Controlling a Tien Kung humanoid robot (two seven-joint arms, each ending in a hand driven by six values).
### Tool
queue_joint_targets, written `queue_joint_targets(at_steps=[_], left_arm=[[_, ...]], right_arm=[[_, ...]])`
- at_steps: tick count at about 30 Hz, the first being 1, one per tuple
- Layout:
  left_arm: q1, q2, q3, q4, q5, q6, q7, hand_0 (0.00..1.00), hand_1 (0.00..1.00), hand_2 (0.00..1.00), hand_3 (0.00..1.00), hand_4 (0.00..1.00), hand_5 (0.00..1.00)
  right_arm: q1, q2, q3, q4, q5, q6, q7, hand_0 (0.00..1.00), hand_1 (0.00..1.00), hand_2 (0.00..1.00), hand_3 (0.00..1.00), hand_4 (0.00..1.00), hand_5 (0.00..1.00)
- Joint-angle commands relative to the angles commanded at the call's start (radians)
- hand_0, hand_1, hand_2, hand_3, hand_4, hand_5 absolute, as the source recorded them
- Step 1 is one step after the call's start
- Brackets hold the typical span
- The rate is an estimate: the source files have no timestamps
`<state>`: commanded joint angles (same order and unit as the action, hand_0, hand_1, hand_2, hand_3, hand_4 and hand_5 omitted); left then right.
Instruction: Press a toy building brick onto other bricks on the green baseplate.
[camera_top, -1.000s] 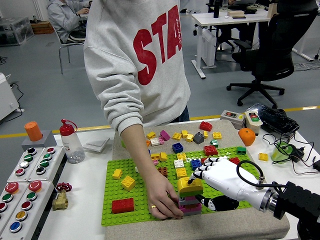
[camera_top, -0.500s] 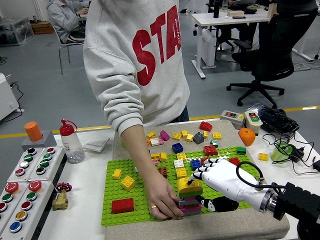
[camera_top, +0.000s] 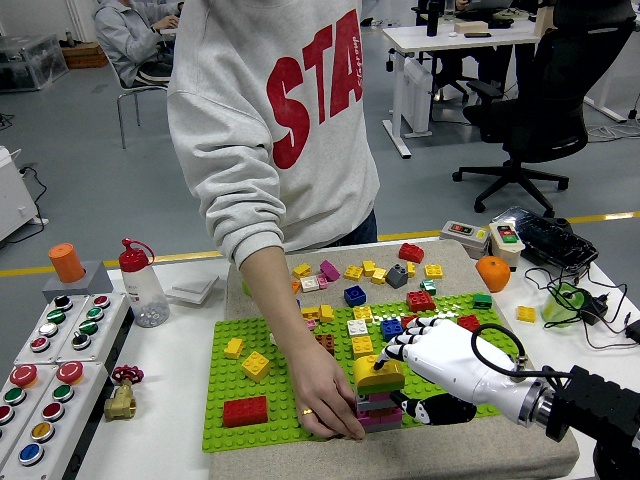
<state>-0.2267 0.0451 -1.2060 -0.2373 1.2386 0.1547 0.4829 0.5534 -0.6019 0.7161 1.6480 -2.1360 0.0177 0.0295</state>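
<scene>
Here the right hand (camera_top: 425, 360) curls its fingers onto the yellow brick (camera_top: 380, 373) topping the stack (camera_top: 379, 408).

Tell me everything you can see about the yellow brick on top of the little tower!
The yellow brick looks like shiny plastic with a rounded top. It sits upright as the top piece of a small stack of bricks with pink and purple layers, near the front edge of the green baseplate. The robot's white right hand rests on it from the right, a dark fingertip on its top. A person's hand steadies the stack from the left.
</scene>
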Motion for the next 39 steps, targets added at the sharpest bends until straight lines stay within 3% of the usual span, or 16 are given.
queue_joint_targets(at_steps=[20,24,26,31,32,39], left_arm=[[0.003,0.0,0.001,0.0,-0.001,-0.002,0.002,0.621,0.589,0.59,0.429,0.296,0.943],[0.001,0.0,0.001,0.001,-0.001,-0.002,0.0,0.621,0.589,0.59,0.429,0.296,0.943],[-0.001,0.001,0.001,0.001,-0.001,-0.002,0.0,0.621,0.589,0.59,0.428,0.297,0.944],[-0.002,0.001,-0.002,0.001,0.002,-0.002,-0.002,0.621,0.589,0.59,0.428,0.297,0.944],[-0.002,0.001,-0.002,0.002,0.002,-0.002,-0.002,0.621,0.587,0.59,0.427,0.297,0.943],[0.001,-0.001,-0.006,0.0,0.01,-0.003,0.004,0.622,0.588,0.59,0.427,0.297,0.943]], right_arm=[[0.003,0.01,0.049,0.012,0.054,-0.08,0.022,0.787,0.694,0.67,0.686,0.577,0.371],[-0.002,0.017,0.069,-0.003,0.089,-0.118,0.022,0.787,0.694,0.67,0.686,0.577,0.371],[-0.013,0.032,0.091,-0.023,0.138,-0.158,0.022,0.787,0.722,0.723,0.739,0.556,0.357],[-0.064,0.079,0.18,-0.046,0.32,-0.251,0.03,0.787,0.722,0.723,0.739,0.556,0.357],[-0.077,0.091,0.202,-0.045,0.356,-0.261,0.035,0.788,0.757,0.779,0.762,0.556,0.373],[-0.139,0.167,0.364,-0.069,0.623,-0.245,0.008,0.785,0.771,0.791,0.78,0.553,0.382]])
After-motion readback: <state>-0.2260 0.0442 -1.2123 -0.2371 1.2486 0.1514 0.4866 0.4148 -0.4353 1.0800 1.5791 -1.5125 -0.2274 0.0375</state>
